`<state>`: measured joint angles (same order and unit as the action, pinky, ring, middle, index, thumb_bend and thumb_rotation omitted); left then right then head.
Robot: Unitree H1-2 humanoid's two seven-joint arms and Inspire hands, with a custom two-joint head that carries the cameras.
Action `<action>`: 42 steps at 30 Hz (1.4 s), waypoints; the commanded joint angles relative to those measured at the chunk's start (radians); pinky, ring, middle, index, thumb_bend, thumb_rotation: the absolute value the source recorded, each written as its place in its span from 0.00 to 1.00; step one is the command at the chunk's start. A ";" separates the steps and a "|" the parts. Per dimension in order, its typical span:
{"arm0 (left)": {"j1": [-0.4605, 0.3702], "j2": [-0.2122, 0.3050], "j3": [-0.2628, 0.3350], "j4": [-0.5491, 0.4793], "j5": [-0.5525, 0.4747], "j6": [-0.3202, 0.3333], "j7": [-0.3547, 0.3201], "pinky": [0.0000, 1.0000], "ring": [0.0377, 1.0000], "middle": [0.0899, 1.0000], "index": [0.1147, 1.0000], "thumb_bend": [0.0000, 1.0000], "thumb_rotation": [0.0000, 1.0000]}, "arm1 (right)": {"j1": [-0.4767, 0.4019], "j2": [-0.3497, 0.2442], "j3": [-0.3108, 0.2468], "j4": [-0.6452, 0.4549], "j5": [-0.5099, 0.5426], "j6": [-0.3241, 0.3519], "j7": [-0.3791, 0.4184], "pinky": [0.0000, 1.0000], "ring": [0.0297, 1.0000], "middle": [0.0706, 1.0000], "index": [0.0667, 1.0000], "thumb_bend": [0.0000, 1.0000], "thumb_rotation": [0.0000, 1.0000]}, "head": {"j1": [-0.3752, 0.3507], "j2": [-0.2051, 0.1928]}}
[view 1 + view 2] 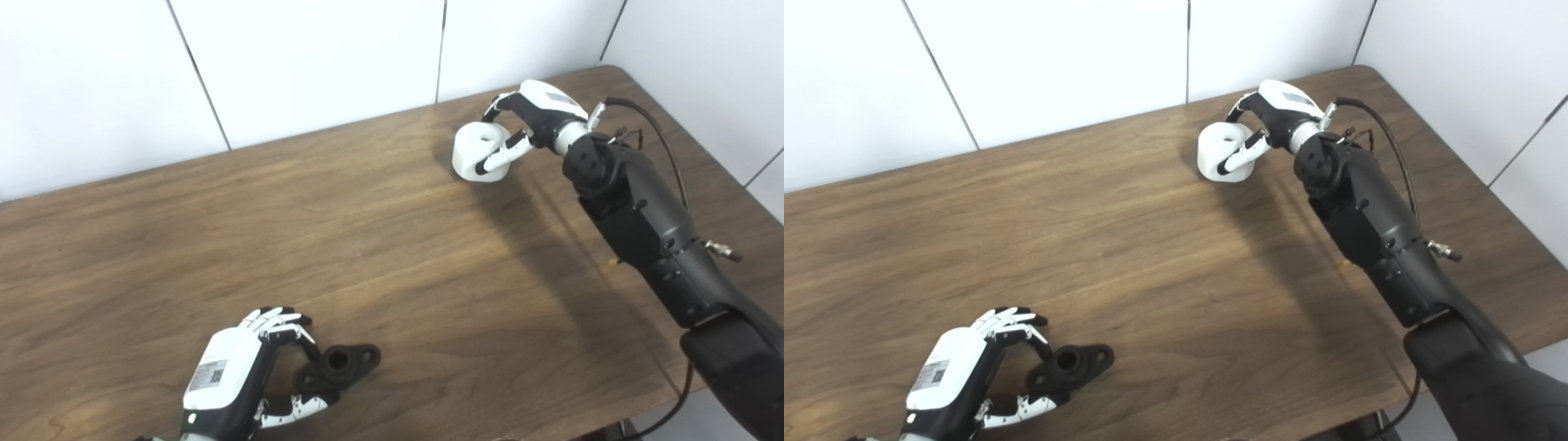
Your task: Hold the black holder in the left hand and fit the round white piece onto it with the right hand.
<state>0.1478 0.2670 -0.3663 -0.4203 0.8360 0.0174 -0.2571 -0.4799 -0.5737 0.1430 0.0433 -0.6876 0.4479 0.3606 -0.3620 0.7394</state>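
Black holder lies on the wooden table at about seven o'clock, my left hand cupped around its near end with fingers and thumb at its sides, though I cannot tell if they grip it. At one o'clock, well apart, my right hand is closed around the round white piece, which rests on the table. Both views show nearly the same; the left forearm is cut off below.
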 commanded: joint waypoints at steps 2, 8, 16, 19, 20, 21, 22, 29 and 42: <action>0.012 0.004 0.002 -0.010 0.004 0.003 -0.017 0.91 0.84 0.75 0.42 0.52 0.05 | -0.046 -0.037 -0.010 -0.023 0.003 -0.030 -0.021 0.84 0.96 0.88 0.62 0.79 0.28 | -0.001 0.002; 0.012 0.005 0.005 -0.011 0.003 0.003 -0.016 0.91 0.84 0.75 0.42 0.52 0.05 | -0.044 -0.037 -0.010 -0.021 0.004 -0.035 -0.022 0.82 0.95 0.87 0.61 0.79 0.28 | -0.002 0.002; 0.012 0.003 0.008 -0.013 0.004 0.005 -0.018 0.91 0.84 0.75 0.42 0.52 0.05 | -0.043 -0.033 -0.016 -0.020 0.004 -0.046 -0.037 0.82 0.93 0.84 0.58 0.78 0.26 | -0.002 0.005; 0.012 0.004 0.007 -0.012 0.003 0.003 -0.018 0.91 0.84 0.75 0.42 0.52 0.05 | -0.040 -0.032 -0.018 -0.019 0.006 -0.051 -0.045 0.83 0.93 0.83 0.57 0.78 0.23 | -0.001 0.005; 0.012 0.004 0.007 -0.013 0.003 0.005 -0.020 0.91 0.84 0.75 0.42 0.52 0.05 | -0.040 -0.032 -0.019 -0.018 0.006 -0.052 -0.046 0.83 0.93 0.83 0.56 0.77 0.23 | -0.001 0.005; 0.012 0.004 0.008 -0.013 0.003 0.005 -0.020 0.91 0.84 0.75 0.42 0.52 0.05 | -0.039 -0.031 -0.019 -0.018 0.006 -0.052 -0.047 0.84 0.93 0.83 0.54 0.72 0.21 | -0.001 0.005; 0.012 0.004 0.008 -0.013 0.003 0.004 -0.019 0.91 0.84 0.75 0.42 0.52 0.05 | -0.038 -0.030 -0.021 -0.019 0.007 -0.053 -0.049 0.84 0.93 0.82 0.50 0.62 0.18 | -0.001 0.007; 0.013 0.003 0.010 -0.012 0.005 -0.001 -0.013 0.90 0.84 0.75 0.42 0.52 0.05 | -0.029 -0.029 -0.024 -0.016 0.012 -0.063 -0.063 0.86 0.91 0.79 0.45 0.52 0.15 | 0.000 0.008; 0.010 -0.006 0.006 -0.011 0.005 0.004 -0.018 0.91 0.84 0.75 0.42 0.52 0.05 | -0.025 -0.035 -0.025 -0.041 0.013 -0.082 -0.077 0.85 0.86 0.75 0.45 0.52 0.14 | 0.013 0.009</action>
<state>0.1520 0.2606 -0.3591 -0.4227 0.8360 0.0165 -0.2596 -0.4758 -0.5746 0.1367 0.0435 -0.6715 0.3873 0.3094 -0.3482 0.7471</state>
